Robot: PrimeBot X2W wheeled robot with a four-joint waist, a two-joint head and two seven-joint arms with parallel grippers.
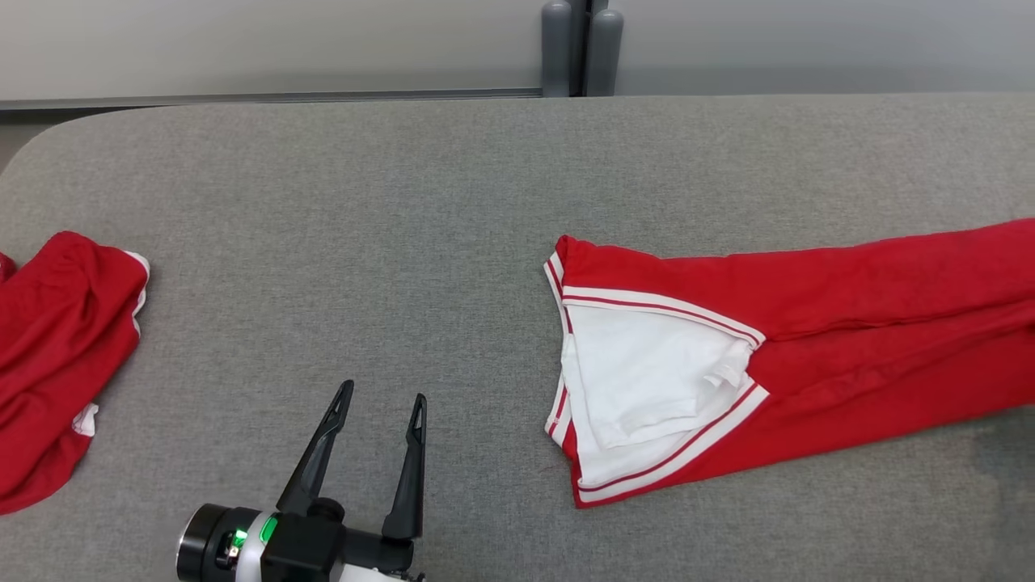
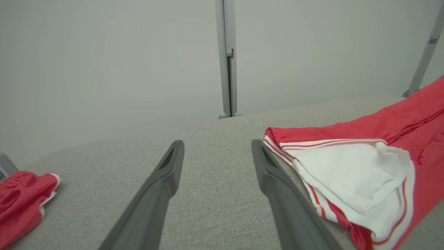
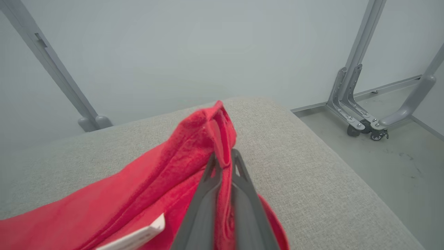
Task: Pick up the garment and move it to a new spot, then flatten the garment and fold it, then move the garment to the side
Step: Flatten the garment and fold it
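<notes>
A red garment (image 1: 849,323) lies stretched across the right side of the grey padded table (image 1: 404,186), running off the head view's right edge. Its end, trimmed with white and red stripes, is turned open and shows white lining. In the right wrist view my right gripper (image 3: 224,154) is shut on a raised fold of this red garment (image 3: 156,187), near the table's far right end. My left gripper (image 1: 384,391) stands open over bare table, left of the striped end, with nothing between its fingers. The left wrist view has the left gripper (image 2: 217,142) beside the garment (image 2: 381,139).
A second red piece of clothing (image 1: 57,347) lies crumpled at the table's left edge, seen also in the left wrist view (image 2: 20,194). Grey posts (image 1: 580,48) stand behind the table. Right of the table's rounded end are the floor and a wheeled metal frame (image 3: 360,118).
</notes>
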